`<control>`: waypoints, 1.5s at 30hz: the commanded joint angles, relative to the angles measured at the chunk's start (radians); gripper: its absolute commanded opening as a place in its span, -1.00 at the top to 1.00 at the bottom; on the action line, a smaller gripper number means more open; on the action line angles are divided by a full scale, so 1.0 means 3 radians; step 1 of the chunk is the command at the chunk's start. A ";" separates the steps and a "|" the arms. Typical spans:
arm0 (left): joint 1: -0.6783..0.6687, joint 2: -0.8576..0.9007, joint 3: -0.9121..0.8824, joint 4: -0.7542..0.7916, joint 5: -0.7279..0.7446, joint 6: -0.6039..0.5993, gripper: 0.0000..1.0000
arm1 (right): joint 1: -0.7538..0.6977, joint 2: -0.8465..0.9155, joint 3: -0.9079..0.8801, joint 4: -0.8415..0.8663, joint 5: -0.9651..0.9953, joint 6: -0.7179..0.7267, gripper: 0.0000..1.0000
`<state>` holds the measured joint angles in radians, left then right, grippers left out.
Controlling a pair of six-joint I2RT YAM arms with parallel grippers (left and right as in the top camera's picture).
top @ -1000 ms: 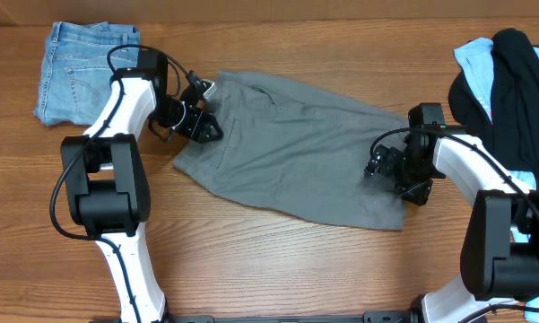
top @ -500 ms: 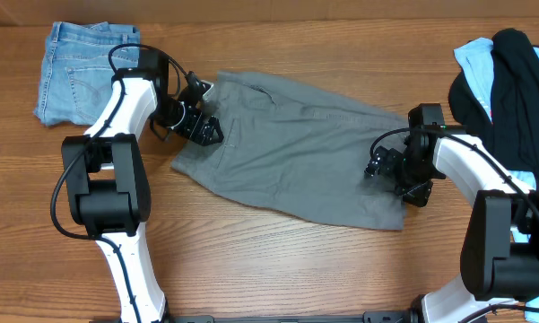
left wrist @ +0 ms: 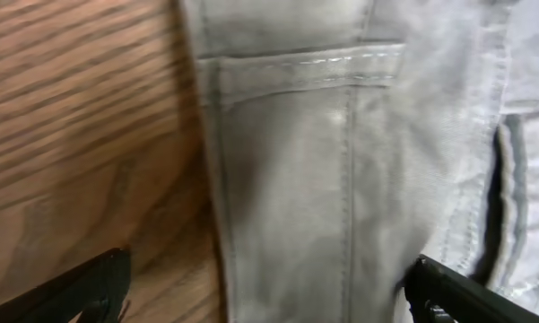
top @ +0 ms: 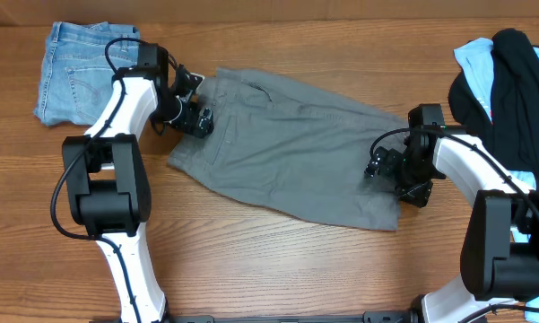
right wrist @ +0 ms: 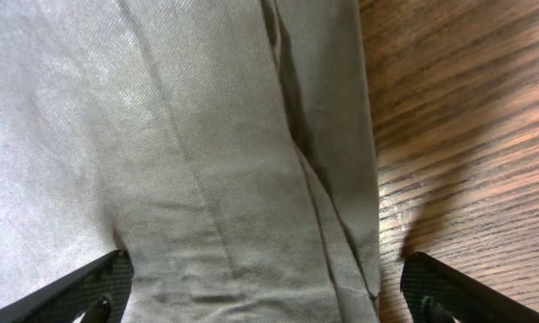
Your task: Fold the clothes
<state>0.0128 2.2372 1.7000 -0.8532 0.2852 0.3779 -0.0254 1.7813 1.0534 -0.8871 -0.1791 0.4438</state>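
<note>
The grey shorts (top: 287,148) lie spread flat across the middle of the table, waistband end to the left. My left gripper (top: 195,112) hovers over their left edge, open, with nothing between its fingers. In the left wrist view that gripper (left wrist: 269,301) straddles the grey shorts (left wrist: 341,179) at a pocket seam, one finger over bare wood. My right gripper (top: 390,175) is open over the shorts' right end. In the right wrist view it (right wrist: 265,296) spans the hem of the grey shorts (right wrist: 206,161) without holding cloth.
Folded light-blue denim shorts (top: 76,72) lie at the back left. A black garment (top: 511,81) is heaped on a pale-blue garment (top: 473,58) at the right edge. Bare wood table (top: 278,260) runs along the front.
My left gripper has opened and let go of the shorts' left edge, then drawn slightly back and left. The right arm has not moved.
</note>
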 commanded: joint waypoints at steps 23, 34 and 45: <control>0.0196 0.0453 0.0254 -0.0394 0.0065 -0.0638 0.92 | -0.0008 0.0004 -0.0020 0.0017 -0.0095 -0.0010 -1.00; 0.0660 0.0434 0.0855 -0.1066 -0.0028 -0.1200 0.92 | -0.0006 0.0004 -0.0020 0.0114 -0.0261 -0.0010 -1.00; 0.0479 0.0050 0.1378 -0.1696 -0.0178 -0.1414 0.92 | 0.0072 0.0004 -0.0020 0.0342 -0.0465 0.0001 -1.00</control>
<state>0.1993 2.3516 2.0350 -1.3170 0.2489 -0.0067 -0.0235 1.7813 1.0527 -0.8013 -0.3008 0.4446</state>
